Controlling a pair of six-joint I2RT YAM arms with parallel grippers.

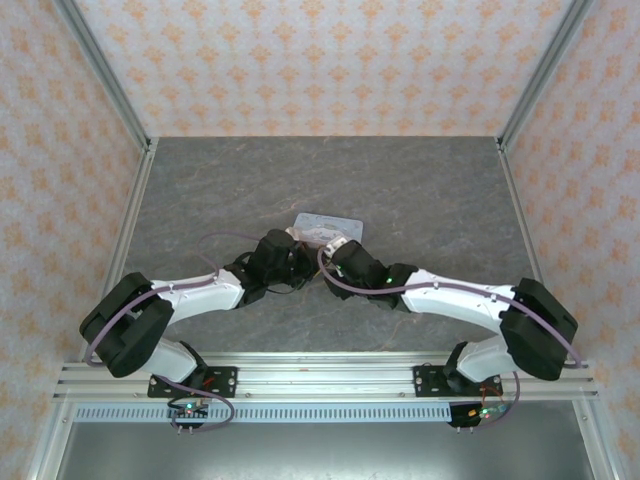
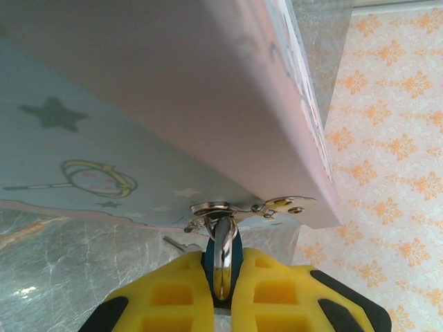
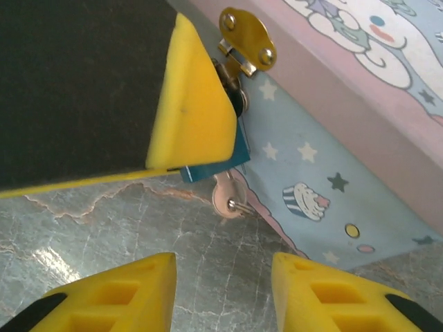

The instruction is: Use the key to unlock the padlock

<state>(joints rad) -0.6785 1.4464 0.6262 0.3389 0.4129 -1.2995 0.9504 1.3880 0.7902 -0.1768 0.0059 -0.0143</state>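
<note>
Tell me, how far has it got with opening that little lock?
Done: the left fingers clamp the padlock, and the key looks seated in its underside. In hand: the right fingers sit open just short of the key. Left: grip and turn it; the shackle is still looped through the hasp.

Inventory, table centre: five kinds, six items.
1 tin box (image 1: pixel 325 224); 1 padlock (image 3: pixel 230 159); 1 key (image 3: pixel 225 196); 1 gold hasp (image 3: pixel 247 38); 2 grippers, namely left gripper (image 2: pixel 221 283) and right gripper (image 3: pixel 221 280).
</note>
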